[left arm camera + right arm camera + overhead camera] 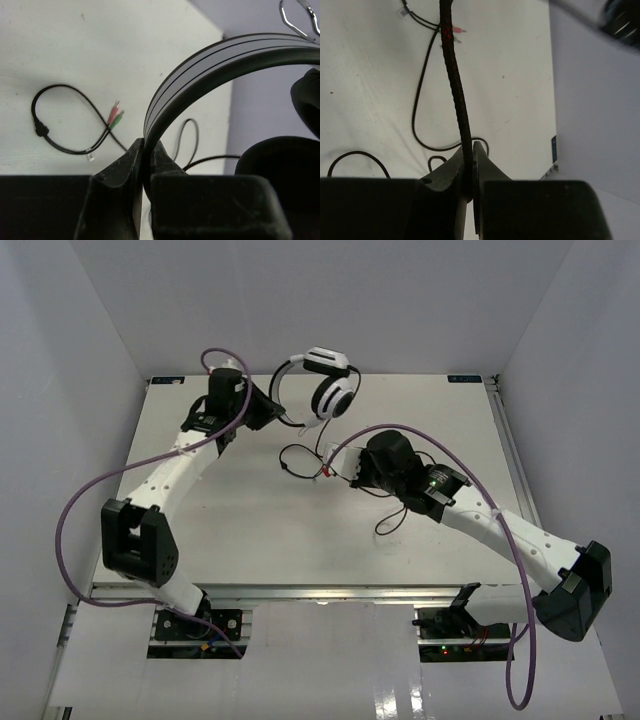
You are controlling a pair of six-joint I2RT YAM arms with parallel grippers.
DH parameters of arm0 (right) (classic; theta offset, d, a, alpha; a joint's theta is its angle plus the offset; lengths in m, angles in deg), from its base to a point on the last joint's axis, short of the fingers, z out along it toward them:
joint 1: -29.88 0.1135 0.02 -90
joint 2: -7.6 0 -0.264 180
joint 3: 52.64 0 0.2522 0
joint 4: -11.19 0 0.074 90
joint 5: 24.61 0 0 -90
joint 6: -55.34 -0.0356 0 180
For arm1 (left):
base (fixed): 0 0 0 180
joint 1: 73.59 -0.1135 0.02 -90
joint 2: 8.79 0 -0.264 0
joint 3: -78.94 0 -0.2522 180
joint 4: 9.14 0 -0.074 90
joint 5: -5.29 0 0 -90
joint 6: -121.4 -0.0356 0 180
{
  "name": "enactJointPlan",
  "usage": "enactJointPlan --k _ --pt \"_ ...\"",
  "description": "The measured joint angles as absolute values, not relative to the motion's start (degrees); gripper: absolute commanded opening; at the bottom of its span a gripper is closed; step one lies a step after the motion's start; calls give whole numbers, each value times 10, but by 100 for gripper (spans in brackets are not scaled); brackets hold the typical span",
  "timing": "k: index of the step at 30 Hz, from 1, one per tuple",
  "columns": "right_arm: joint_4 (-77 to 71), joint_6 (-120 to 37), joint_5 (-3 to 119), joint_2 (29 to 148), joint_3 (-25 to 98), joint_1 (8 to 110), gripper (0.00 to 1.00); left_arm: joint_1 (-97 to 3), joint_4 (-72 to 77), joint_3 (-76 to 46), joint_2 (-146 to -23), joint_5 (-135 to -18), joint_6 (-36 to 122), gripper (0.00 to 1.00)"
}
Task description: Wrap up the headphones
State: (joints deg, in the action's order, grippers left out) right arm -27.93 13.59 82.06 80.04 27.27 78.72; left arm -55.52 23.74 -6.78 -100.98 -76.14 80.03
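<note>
On the near half of the white surface (250, 540), beside the right arm, a slack bend of the thin black cable (455, 75) lies loose. Just beyond it the right claw (470, 152) is pinched shut on a stretch of that cable, which rises straight up out of the jaws in its wrist view. Past the claw, toward the middle of the surface, more cable sprawls in open loops, and the pink and green plugs (116, 116) rest flat there, free of anything.

Farther back on the left, the left claw (147, 150) is clamped tight on the headband (210, 60), gripping it low on one side. It holds the headphones (335, 395) up off the surface near the far edge, the white earcups hanging close to the back wall.

From where I stand, the job looks barely started. Both holds are made, one on the band and one on the cable, and that is the part I would count as done. I can see no turn of cable laid around the band or the earcups; nearly all of it is spread over the surface. What is left, I would guess, is the whole winding: bringing the cable round the headphones loop by loop, then securing the plug end.
</note>
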Motion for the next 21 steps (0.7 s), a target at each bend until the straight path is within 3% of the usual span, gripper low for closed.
enactJointPlan --k 12,21 --pt "-246 204 893 812 349 770 8 -453 308 -34 -1111 -868 602 0" --pt "-206 219 831 800 348 646 8 -405 288 -140 -996 -842 511 0"
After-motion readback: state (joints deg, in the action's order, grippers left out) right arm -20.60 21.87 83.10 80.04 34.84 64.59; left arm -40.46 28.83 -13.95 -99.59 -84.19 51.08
